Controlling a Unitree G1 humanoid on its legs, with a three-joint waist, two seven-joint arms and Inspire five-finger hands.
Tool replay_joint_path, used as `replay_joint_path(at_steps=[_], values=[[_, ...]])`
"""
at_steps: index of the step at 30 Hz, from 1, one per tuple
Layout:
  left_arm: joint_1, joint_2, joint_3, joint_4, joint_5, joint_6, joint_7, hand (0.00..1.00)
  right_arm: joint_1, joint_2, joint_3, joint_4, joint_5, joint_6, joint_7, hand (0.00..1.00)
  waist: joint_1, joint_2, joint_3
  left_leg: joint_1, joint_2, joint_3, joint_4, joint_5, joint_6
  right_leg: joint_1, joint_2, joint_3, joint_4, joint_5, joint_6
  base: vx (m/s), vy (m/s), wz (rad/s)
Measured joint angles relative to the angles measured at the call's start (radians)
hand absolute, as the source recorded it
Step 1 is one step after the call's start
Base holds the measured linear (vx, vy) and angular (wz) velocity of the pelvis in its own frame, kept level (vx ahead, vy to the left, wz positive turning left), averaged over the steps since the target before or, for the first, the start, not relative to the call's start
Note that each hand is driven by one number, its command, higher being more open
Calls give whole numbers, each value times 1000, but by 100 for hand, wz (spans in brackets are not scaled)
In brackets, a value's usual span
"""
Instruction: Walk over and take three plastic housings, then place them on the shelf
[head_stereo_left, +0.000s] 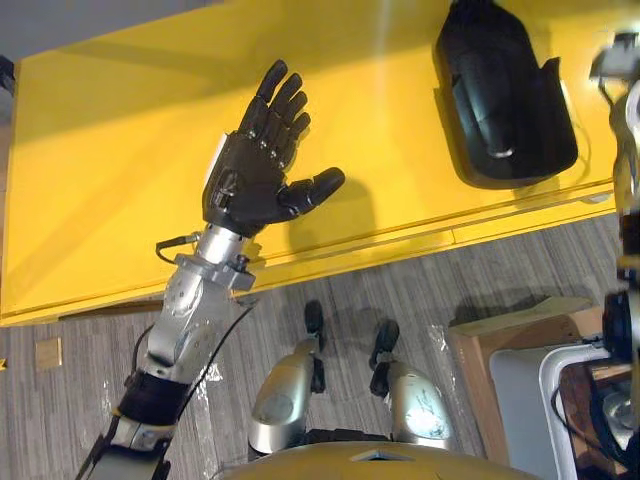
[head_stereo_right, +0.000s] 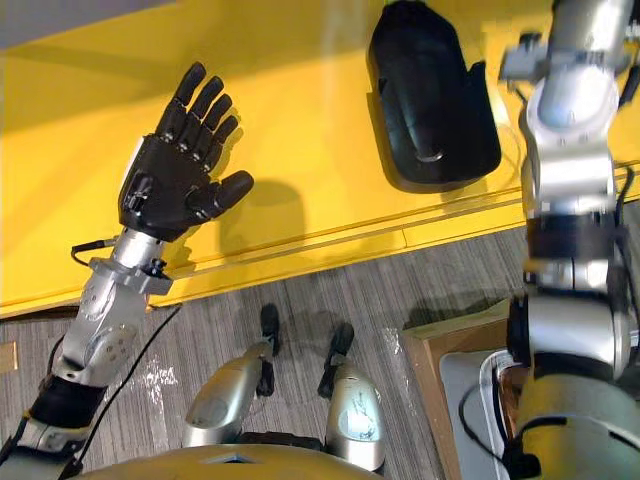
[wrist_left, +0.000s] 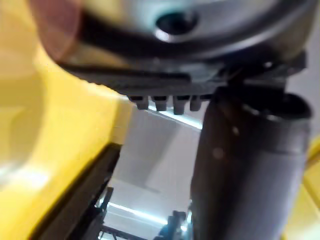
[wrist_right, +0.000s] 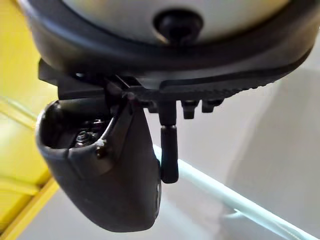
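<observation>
The left robot hand (head_stereo_left: 250, 175) is held over the yellow desk (head_stereo_left: 100, 150), just inside its front edge and about midway along it. It is spread wide, its back turned up toward the head camera. Its fingers are straight and point toward the far edge, and its thumb stands out sideways toward the desk's right end. It has hold of nothing. One black plastic housing (head_stereo_left: 500, 90) lies flat on the desk near the right end, its near side close to the front edge and its length running toward the far edge. It lies well apart from the left robot hand, off to that hand's thumb side, with bare yellow surface between them. In the right eye view the right arm rises past the front edge just beside the housing, on the side away from the left robot hand. In its own wrist view the right robot hand (wrist_right: 110, 185) looks relaxed and loose, with nothing between thumb and fingers. On the grey floor (head_stereo_left: 80, 400) below the desk's right end stands a brown box (head_stereo_left: 510, 340).
</observation>
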Motion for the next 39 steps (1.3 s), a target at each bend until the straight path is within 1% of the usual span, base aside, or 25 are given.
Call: replay_joint_path(at_steps=[1, 2, 3, 4, 6, 7, 8, 9, 11, 13, 14, 16, 17, 20, 22, 24, 27, 30, 31, 34, 35, 38, 39], values=[[10, -5, 3, -7, 20, 0, 0, 100, 53, 10, -22, -34, 0, 2, 14, 100, -8, -2, -8, 3, -1, 0, 0, -1, 0, 7, 0, 0, -8, 2, 3, 74, 0, -8], [29, -18, 5, -14, 45, 0, -2, 100, 158, 44, -72, -101, 0, 5, 44, 100, -21, -6, -25, 10, -3, 6, -1, -6, -2, 16, 1, 4, -21, 5, 7, 75, 1, -15], [51, -33, 10, -15, 67, 1, 0, 100, 249, 93, -115, -158, 1, 9, 73, 100, -34, -12, -36, 25, -2, 18, -1, -13, -2, 31, 2, 14, -31, 7, 10, 76, 1, -20], [64, -40, 9, -15, 67, 2, 0, 100, 295, 117, -134, -186, 2, 10, 86, 100, -40, -14, -44, 31, -2, 23, -1, -17, -1, 36, 3, 18, -34, 7, 10, 74, -1, -27], [122, -80, 9, -21, 109, 8, 3, 100, 486, 218, -211, -312, 2, 10, 126, 100, -62, -26, -85, 48, -1, 42, -3, -33, -5, 57, 9, 36, -65, 13, 18, 88, -7, -25], [139, -88, 9, -28, 113, 12, 7, 100, 530, 244, -227, -341, 1, 10, 138, 100, -66, -30, -92, 55, -1, 48, -4, -38, -7, 63, 10, 42, -69, 13, 18, 111, -10, -32], [172, -103, 9, -49, 135, 26, 12, 100, 617, 299, -255, -397, 0, 9, 154, 100, -71, -37, -116, 62, 2, 67, -5, -48, -9, 66, 14, 60, -81, 14, 20, 99, -10, -33], [183, -108, 8, -56, 143, 30, 12, 100, 658, 324, -265, -422, -12, 7, 156, 100, -73, -40, -128, 66, 3, 75, -5, -52, -11, 68, 17, 67, -85, 15, 20, 94, -12, -41], [207, -122, 7, -72, 157, 37, 14, 100, 760, 391, -279, -488, -157, -1, 146, 100, -98, -52, -155, 88, 8, 94, -5, -65, -16, 86, 22, 87, -97, 17, 22, 90, -13, -29], [207, -138, 3, -78, 176, 48, 18, 100, 825, 411, -281, -524, -199, -18, 135, 100, -100, -55, -176, 93, 12, 111, -5, -71, -20, 84, 26, 104, -101, 17, 22, 53, -6, -23], [208, -147, -3, -81, 176, 48, 23, 100, 861, 427, -282, -538, -240, -41, 118, 100, -101, -56, -184, 96, 13, 116, -5, -73, -21, 85, 27, 109, -102, 18, 23, 45, -5, -19], [215, -156, -4, -87, 176, 49, 25, 100, 894, 458, -282, -560, -299, -63, 100, 100, -104, -58, -185, 105, 14, 122, -5, -76, -23, 93, 29, 114, -107, 20, 25, 37, -1, -10], [239, -156, -4, -97, 176, 49, 26, 100, 922, 485, -278, -567, -333, -90, 98, 100, -112, -60, -197, 106, 14, 124, -5, -80, -23, 96, 30, 117, -114, 22, 28, 39, 6, -8], [290, -157, -4, -106, 176, 54, 26, 100, 983, 520, -268, -568, -351, -121, 81, 100, -113, -65, -209, 112, 14, 138, -5, -86, -20, 96, 29, 131, -115, 22, 29, 35, 13, -11], [301, -159, -4, -106, 176, 69, 26, 100, 1016, 532, -255, -568, -358, -129, 65, 100, -113, -65, -210, 112, 13, 140, -5, -88, -19, 95, 28, 133, -116, 23, 30, 14, 16, -7], [328, -163, -3, -106, 176, 70, 24, 100, 1066, 557, -241, -565, -418, -138, 44, 100, -114, -65, -210, 107, 12, 144, -5, -97, -25, 92, 29, 137, -123, 25, 33, 6, 17, -5], [339, -166, 1, -110, 175, 70, 24, 100, 1111, 563, -226, -553, -420, -148, 26, 100, -117, -65, -210, 83, 12, 150, -4, -96, -24, 68, 29, 142, -129, 32, 35, 9, 9, -6], [360, -172, 0, -113, 173, 69, 23, 100, 1139, 576, -209, -533, -420, -160, 21, 100, -117, -65, -210, 84, 12, 162, -2, -96, -20, 63, 30, 155, -129, 34, 34, 41, 9, -12], [360, -172, 0, -113, 173, 69, 23, 100, 1147, 585, -204, -514, -420, -170, 20, 100, -118, -66, -209, 83, 13, 165, -2, -97, -20, 60, 30, 158, -129, 34, 34, 41, 4, -10], [357, -172, 0, -113, 171, 67, 24, 100, 1160, 593, -182, -457, -419, -175, 2, 100, -120, -66, -209, 82, 12, 173, -2, -102, -19, 56, 29, 165, -129, 33, 34, 37, 5, -7], [356, -171, 0, -113, 171, 66, 25, 100, 1168, 593, -173, -449, -417, -179, -7, 0, -120, -66, -209, 81, 12, 175, -2, -104, -20, 52, 29, 168, -129, 33, 34, 44, 5, -8], [354, -170, 0, -113, 171, 64, 28, 100, 1169, 594, -145, -441, -373, -203, -29, 0, -121, -66, -209, 79, 12, 178, -1, -107, -20, 47, 29, 177, -129, 33, 34, 31, 1, -8], [350, -170, 0, -113, 171, 64, 28, 100, 1165, 595, -137, -441, -345, -222, -47, 0, -121, -66, -209, 80, 12, 179, -1, -108, -20, 48, 29, 178, -129, 33, 34, 0, 0, 0]])
